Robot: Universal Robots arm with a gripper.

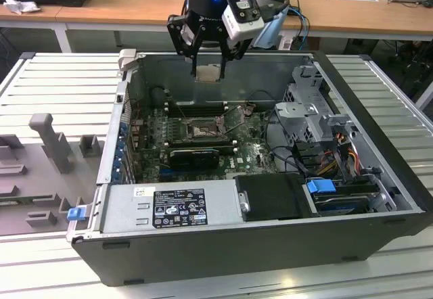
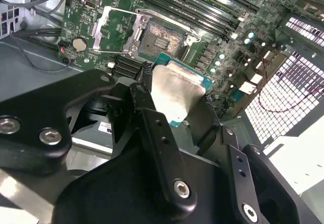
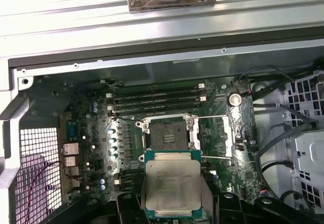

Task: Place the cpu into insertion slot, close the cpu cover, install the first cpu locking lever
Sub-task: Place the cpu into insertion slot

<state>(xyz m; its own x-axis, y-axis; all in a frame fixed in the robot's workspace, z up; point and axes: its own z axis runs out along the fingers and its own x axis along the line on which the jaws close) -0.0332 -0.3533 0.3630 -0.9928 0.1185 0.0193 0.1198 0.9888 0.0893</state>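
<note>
The cpu (image 1: 208, 74) hangs in the air over the open case (image 1: 270, 251), silver top up. The pincer (image 1: 208, 63) has closed in on it and grips it by two opposite edges. In the first wrist view the chip is above the motherboard (image 3: 96, 133), just beside the socket (image 3: 166, 133) and not yet in it. The socket lies bare. The cover (image 3: 215, 137) is swung open to one side of the socket, with the green board showing through its window. Two thin metal levers (image 3: 215, 116) run along the cover's sides. A round coin cell (image 3: 234, 100) sits on the board near the cover.

Inside the case, the memory slots (image 1: 196, 108) lie just to the far side of the socket. A long black card (image 1: 194, 155) lies just to its near side. A grey power supply (image 1: 172, 208) fills the near wall. On the exterior view's right a metal drive cage (image 1: 304, 109) stands among loose cables.

The case lies on its side on a ribbed metal counter (image 1: 61, 82). A grey tray (image 1: 34, 177) of moulded fixtures rests beside it on the exterior view's left.
</note>
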